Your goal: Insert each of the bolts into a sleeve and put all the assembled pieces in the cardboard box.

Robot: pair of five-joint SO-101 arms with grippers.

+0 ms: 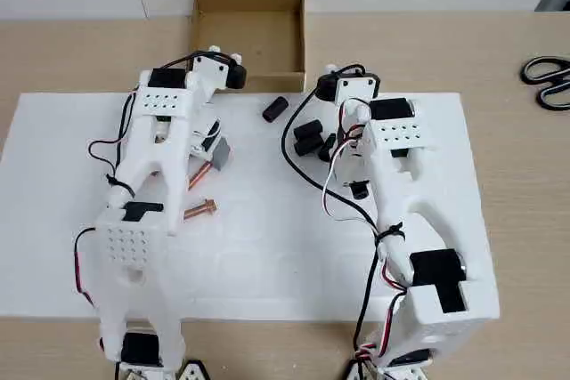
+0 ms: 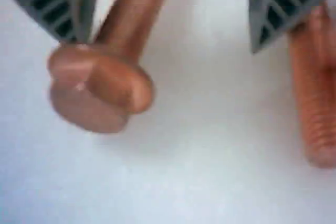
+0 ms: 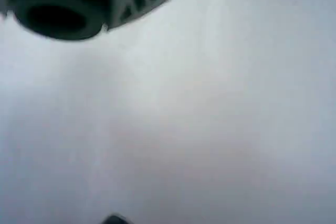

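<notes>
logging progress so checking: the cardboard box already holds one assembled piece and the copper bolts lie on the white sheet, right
No. The cardboard box is empty, as the high view shows; no assembled piece is in it. The copper bolts do lie on the white sheet.

Both arms stretch forward with wrists bent down. The left gripper (image 2: 168,45) points downward, jaws spread wide; the right gripper (image 1: 342,143) hangs low to its right.
</notes>
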